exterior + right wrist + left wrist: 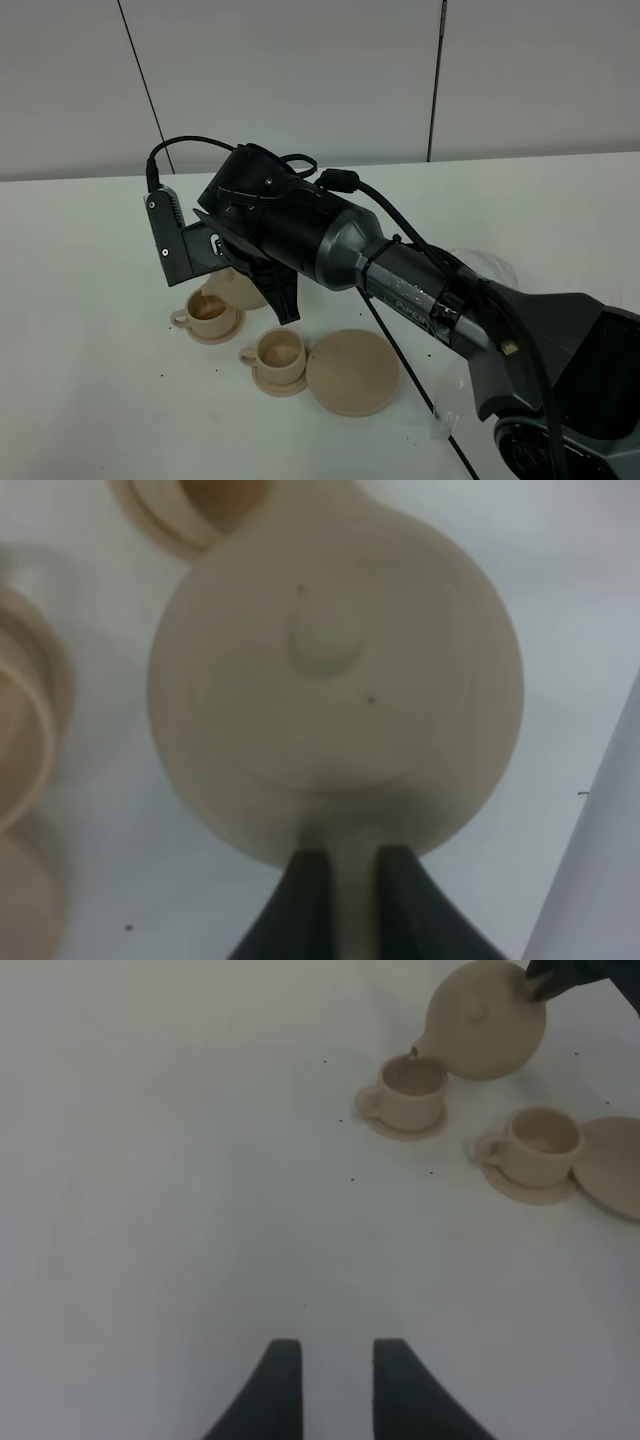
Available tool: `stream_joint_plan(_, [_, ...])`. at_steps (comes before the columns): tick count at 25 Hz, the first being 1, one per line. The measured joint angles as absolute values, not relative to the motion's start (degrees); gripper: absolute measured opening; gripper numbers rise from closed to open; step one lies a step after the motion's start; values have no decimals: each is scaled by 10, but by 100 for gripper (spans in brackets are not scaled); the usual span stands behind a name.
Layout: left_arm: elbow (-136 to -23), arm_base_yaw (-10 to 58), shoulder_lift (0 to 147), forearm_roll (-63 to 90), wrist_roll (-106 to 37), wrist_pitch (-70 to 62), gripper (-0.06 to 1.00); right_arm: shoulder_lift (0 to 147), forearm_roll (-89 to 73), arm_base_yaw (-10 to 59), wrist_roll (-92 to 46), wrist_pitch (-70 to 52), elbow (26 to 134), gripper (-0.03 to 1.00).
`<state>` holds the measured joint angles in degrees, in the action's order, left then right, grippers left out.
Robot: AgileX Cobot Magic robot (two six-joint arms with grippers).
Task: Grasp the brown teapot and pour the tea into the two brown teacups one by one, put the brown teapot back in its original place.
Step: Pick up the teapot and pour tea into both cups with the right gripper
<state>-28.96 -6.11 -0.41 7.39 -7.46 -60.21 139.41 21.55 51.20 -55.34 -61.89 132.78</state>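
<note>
My right gripper [265,288] reaches across to the left and is shut on the loop handle of the brown teapot [234,287], as the right wrist view [350,885] shows from above the lid [325,640]. The teapot [487,1020] is tilted, with its spout over the left teacup [412,1090] [208,312] on its small saucer. The second teacup [278,352] [543,1142] stands on its saucer to the right. The wide round saucer [355,372] [612,1165] lies bare beside it. My left gripper [335,1385] is open and empty over bare table, well short of the cups.
The white table [80,300] runs to a grey panelled wall at the back. The right arm's black body and cables [420,280] stretch over the table's right half. A clear plastic thing [485,265] lies behind the arm.
</note>
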Motion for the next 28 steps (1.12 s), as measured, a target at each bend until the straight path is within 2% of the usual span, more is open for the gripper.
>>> stream_joint_plan(28, [-290, -61, -4, 74, -75, -602, 24, 1394, 266, 519, -514, -637, 1328, 10])
